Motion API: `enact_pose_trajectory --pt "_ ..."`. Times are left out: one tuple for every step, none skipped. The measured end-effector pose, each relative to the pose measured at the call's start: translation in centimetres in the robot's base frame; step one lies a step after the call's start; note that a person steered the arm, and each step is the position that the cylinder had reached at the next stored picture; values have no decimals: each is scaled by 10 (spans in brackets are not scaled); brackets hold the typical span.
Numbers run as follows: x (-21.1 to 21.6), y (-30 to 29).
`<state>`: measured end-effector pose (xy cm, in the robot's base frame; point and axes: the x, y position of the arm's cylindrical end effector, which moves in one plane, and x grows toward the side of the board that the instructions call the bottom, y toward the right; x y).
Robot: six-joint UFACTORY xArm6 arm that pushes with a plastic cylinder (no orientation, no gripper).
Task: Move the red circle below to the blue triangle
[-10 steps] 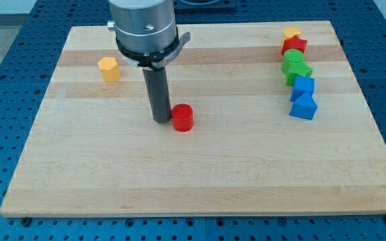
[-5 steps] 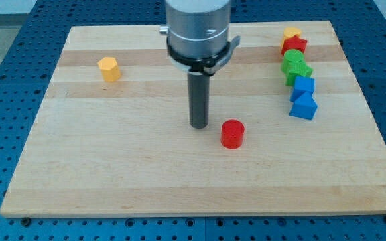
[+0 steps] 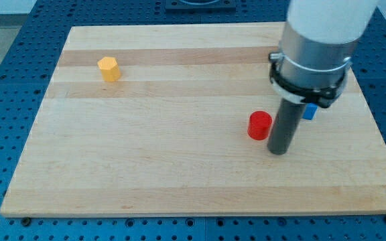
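The red circle (image 3: 260, 125), a short round block, stands on the wooden surface (image 3: 146, 167) somewhat right of the middle, nearer the right edge than the left and about midway between the top and bottom edges; just beside it on the view's right stands my tip (image 3: 279, 151), the lower end of a straight dark rod, and whether the rod touches the block's side cannot be told; the tip's end sits slightly nearer the bottom edge than the block does; the rod carries no fingers, so there is nothing spread, pressed together or pinching; above the rod the arm's wide grey and white body covers much of the area toward the top right corner; of the blue triangle only a small blue piece (image 3: 309, 111) peeks out just right of the rod, under the arm's dark collar, and its shape cannot be made out here; well apart from all this, a yellow block (image 3: 109, 68) with a faceted outline sits near the top left corner.
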<state>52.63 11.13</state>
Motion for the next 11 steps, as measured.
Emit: enact_pose_trajectory --pt "2 -44" --pt "-12 -76" --pt "-39 -77" --pt "-43 -43" --pt "-43 10" --pt "-43 28" --pt "-25 7" --pt "-5 7" --pt "-5 19" --pt "-6 45" --pt "-7 64"
